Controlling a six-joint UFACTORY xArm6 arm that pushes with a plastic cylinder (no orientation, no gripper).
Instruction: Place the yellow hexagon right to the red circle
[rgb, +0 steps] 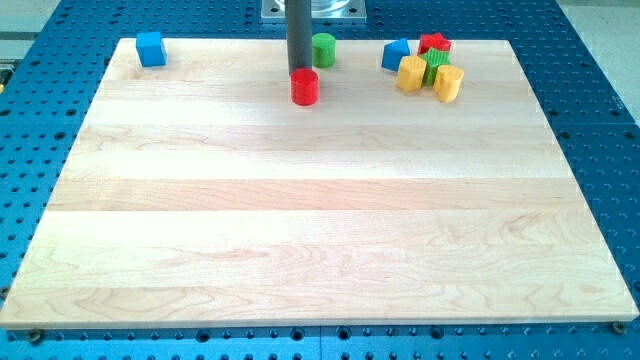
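The yellow hexagon (411, 74) is seen at upper right, well apart from my tip (299, 71). My tip is set just behind the red circle (305, 87); nothing is grasped.

Eight blocks were counted. By colour: two blue (151, 48) (396, 54), two green (323, 49) (436, 66). Two were red (305, 87) (434, 44), two yellow (411, 74) (448, 83).

Bright, even overhead light, sharp focus, soft short shadows under the blocks, no glare.
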